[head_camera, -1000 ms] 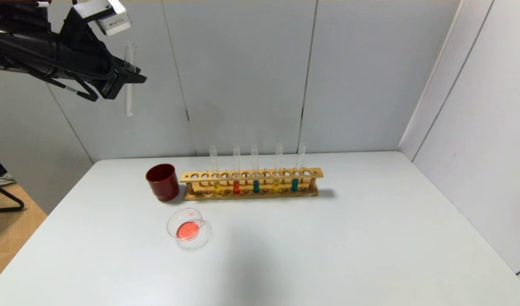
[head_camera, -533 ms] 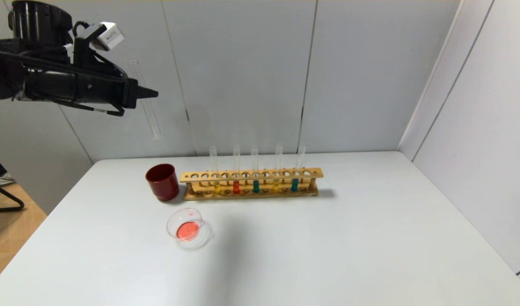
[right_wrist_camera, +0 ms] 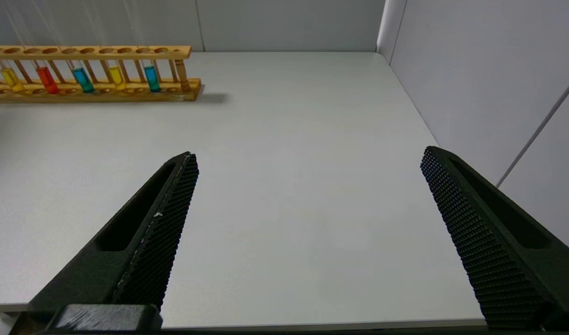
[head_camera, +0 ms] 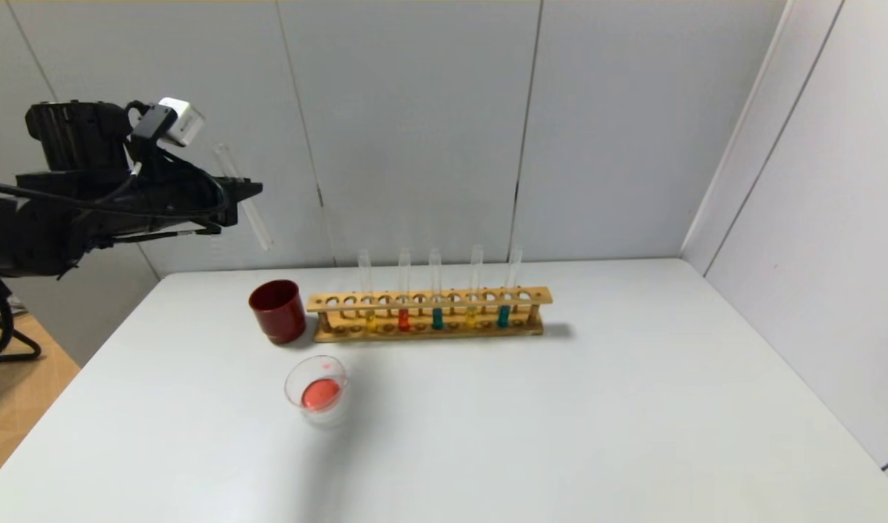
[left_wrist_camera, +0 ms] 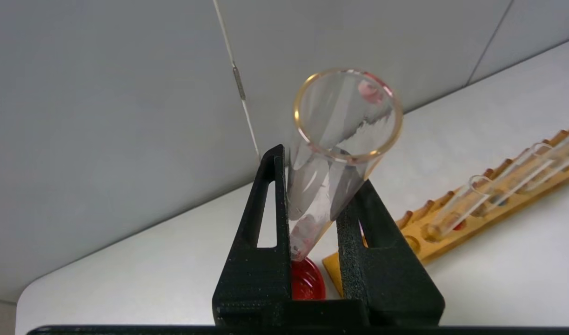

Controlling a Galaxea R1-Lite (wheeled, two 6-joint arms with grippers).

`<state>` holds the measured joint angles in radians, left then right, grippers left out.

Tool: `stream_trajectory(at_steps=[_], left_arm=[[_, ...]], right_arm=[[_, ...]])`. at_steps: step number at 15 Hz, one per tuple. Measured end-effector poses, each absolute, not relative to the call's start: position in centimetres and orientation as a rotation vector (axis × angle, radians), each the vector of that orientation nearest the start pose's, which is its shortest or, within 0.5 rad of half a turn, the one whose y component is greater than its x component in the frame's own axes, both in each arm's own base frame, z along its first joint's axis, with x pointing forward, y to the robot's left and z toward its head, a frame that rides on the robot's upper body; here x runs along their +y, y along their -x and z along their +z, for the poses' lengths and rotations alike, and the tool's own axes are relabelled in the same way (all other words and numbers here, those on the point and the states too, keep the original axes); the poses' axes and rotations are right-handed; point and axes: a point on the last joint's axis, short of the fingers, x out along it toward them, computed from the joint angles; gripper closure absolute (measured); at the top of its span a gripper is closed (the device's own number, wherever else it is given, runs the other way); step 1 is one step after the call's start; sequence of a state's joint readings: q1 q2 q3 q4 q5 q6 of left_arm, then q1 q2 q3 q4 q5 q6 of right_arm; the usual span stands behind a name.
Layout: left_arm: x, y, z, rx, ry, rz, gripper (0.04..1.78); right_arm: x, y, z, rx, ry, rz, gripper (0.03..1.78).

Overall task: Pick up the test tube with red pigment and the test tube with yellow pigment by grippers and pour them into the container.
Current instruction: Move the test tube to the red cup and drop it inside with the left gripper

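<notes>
My left gripper (head_camera: 249, 190) is clamped on the emptied test tube with red pigment (head_camera: 245, 197), tilted high above the red cup (head_camera: 277, 311), because its liquid lies in the container (head_camera: 319, 391); my right gripper (right_wrist_camera: 307, 232) waits, jaws apart.

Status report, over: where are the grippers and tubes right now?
Left gripper high left of table, jaws shut on emptied test tube. Right gripper open, idle over bare table. Red liquid in glass dish; yellow tube in rack. Nothing in the way.

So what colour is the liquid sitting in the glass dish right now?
Orange-red, a small pool in the clear dish; the head view shows it best.
</notes>
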<state>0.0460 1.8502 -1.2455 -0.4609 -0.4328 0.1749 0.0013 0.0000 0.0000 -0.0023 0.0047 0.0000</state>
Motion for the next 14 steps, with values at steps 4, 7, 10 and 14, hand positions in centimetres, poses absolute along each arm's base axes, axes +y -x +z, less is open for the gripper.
stream_trajectory(at_steps=[4, 7, 10, 14], left_arm=[[1.2, -38.5, 21.2, 0.143, -0.092, -0.351, 1.49], [1.6, -39.7, 19.6, 0.145, -0.088, -0.329, 1.49], [1.8, -40.1, 17.9, 0.189, -0.077, -0.326, 1.49], [1.9, -39.9, 16.3, 0.223, -0.067, -0.323, 1.49]], right_arm=[[0.0, 2.3, 7.6, -0.002, 0.0, 0.006, 0.06], [0.0, 2.3, 7.6, -0.003, 0.0, 0.006, 0.06], [0.0, 2.3, 7.6, -0.003, 0.0, 0.006, 0.06], [0.0, 2.3, 7.6, -0.003, 0.0, 0.006, 0.06]])
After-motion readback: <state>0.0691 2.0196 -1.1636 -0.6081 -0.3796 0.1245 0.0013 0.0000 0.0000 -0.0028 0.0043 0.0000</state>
